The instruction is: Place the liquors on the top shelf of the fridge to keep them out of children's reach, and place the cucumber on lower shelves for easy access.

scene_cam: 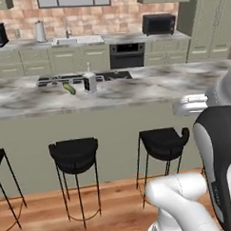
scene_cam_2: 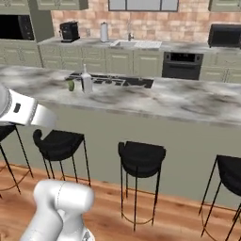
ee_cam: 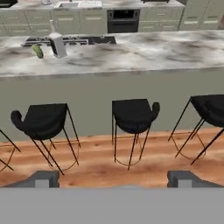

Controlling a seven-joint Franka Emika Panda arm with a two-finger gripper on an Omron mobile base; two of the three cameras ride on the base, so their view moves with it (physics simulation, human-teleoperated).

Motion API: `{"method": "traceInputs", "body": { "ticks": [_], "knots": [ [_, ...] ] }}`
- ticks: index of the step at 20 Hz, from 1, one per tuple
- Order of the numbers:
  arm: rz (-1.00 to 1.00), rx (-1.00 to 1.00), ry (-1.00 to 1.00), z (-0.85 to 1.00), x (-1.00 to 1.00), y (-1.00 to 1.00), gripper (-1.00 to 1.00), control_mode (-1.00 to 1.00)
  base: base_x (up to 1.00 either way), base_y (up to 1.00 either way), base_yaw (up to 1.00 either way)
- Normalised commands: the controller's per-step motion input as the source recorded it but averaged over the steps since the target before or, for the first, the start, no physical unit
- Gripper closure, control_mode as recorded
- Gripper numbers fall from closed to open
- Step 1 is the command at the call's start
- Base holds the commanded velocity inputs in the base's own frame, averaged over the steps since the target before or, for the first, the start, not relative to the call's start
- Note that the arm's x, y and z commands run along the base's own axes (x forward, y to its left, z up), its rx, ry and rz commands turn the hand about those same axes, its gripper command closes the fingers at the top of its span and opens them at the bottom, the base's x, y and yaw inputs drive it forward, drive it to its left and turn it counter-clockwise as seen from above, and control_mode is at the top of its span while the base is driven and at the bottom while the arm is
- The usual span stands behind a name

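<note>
One clear bottle (ee_cam: 57,44) beside cucumber (ee_cam: 38,51) on island counter (ee_cam: 144,54), far beyond end effector (ee_cam: 113,178), fingers spread apart, empty

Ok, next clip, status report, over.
Gripper open, empty, far from the island. Clear bottle upright on marble counter, cucumber beside it. Bar stools stand between.

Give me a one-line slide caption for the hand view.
Open gripper faces marble island with cucumber beside clear bottle, stools below.
</note>
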Motion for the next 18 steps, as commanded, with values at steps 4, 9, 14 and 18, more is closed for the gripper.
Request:
{"method": "traceInputs", "body": {
  "ticks": [4,9,14,18],
  "knots": [
    [0.00,0.00,0.00,0.00,0.00,0.00,-1.00,1.00,0.94,0.89,0.07],
    [0.00,0.00,0.00,0.00,0.00,0.00,-1.00,1.00,0.95,0.65,0.00],
    [0.00,0.00,0.00,0.00,0.00,0.00,-1.00,1.00,0.92,0.16,0.00],
    [0.00,0.00,0.00,0.00,0.00,0.00,-1.00,1.00,0.86,0.00,0.00]
  ]
}}
